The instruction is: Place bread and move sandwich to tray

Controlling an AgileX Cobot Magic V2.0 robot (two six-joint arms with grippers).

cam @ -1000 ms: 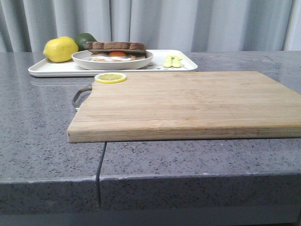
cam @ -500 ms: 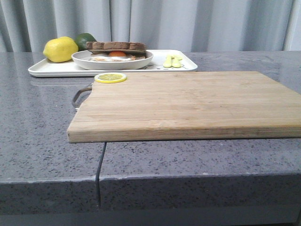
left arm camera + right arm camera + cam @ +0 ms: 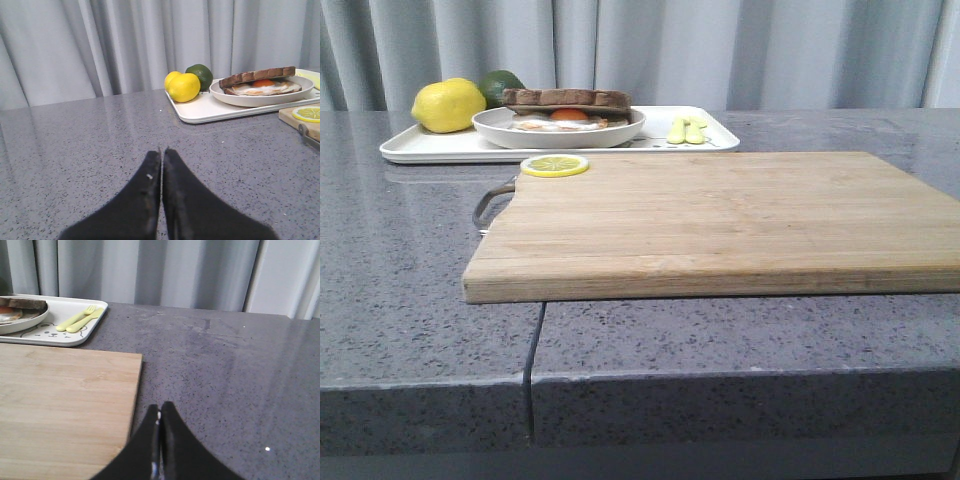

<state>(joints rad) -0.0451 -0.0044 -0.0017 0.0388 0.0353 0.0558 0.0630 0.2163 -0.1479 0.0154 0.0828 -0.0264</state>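
Note:
The sandwich (image 3: 567, 101), a fried egg between brown-crusted bread slices, sits on a round white plate (image 3: 560, 133) on the white tray (image 3: 430, 147) at the back left. It also shows in the left wrist view (image 3: 258, 80) and partly in the right wrist view (image 3: 20, 303). No loose bread slice is in view. My left gripper (image 3: 162, 151) is shut and empty over the grey counter, well short of the tray (image 3: 200, 107). My right gripper (image 3: 160, 406) is shut and empty beside the cutting board's right edge. Neither gripper shows in the front view.
A wooden cutting board (image 3: 720, 220) with a metal handle fills the middle, a lemon slice (image 3: 555, 165) on its back left corner. A lemon (image 3: 448, 105) and a green lime (image 3: 500, 85) sit on the tray's left end, a yellow-green fork and spoon (image 3: 687, 129) on its right end. Curtain behind.

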